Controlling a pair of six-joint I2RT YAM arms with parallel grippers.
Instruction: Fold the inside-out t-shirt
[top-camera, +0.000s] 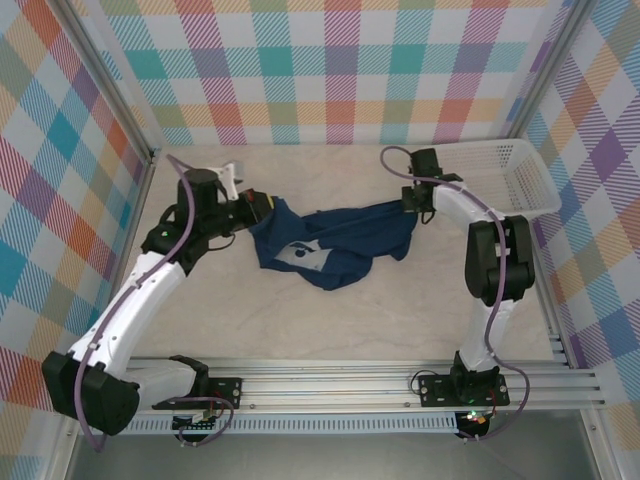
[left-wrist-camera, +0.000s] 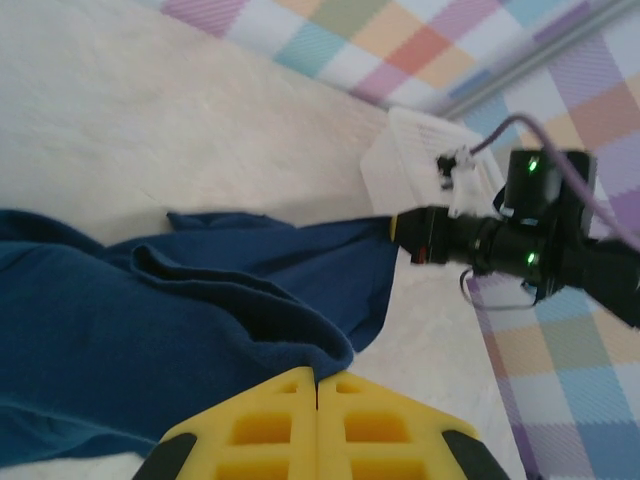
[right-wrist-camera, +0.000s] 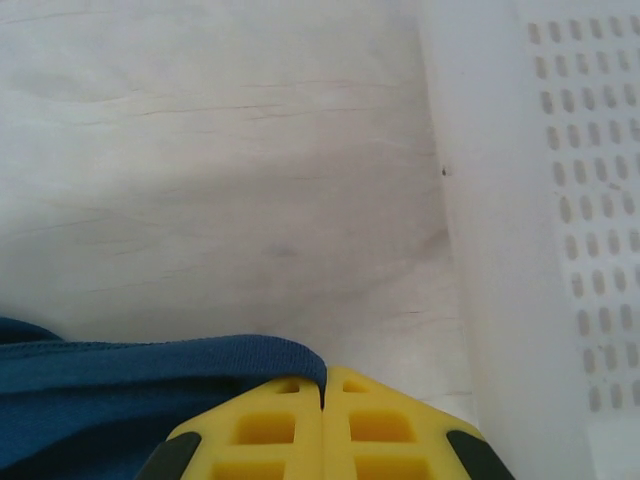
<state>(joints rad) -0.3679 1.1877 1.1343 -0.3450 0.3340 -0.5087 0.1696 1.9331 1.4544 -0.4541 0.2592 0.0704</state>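
Note:
The dark navy t-shirt (top-camera: 335, 243) lies crumpled and stretched across the middle of the table, with part of a white print (top-camera: 298, 254) showing near its left side. My left gripper (top-camera: 262, 210) is shut on the shirt's left edge; its yellow fingers (left-wrist-camera: 270, 425) pinch a fold of navy cloth (left-wrist-camera: 200, 330). My right gripper (top-camera: 408, 203) is shut on the shirt's right edge. There the yellow fingers (right-wrist-camera: 270, 430) clamp a hemmed edge of the t-shirt (right-wrist-camera: 150, 365). The cloth hangs loosely between the two grippers.
A white perforated basket (top-camera: 520, 180) stands at the back right, close to my right gripper, and its wall (right-wrist-camera: 530, 230) rises just right of the fingers. Checked walls enclose the table on three sides. A metal rail (top-camera: 350, 385) runs along the near edge.

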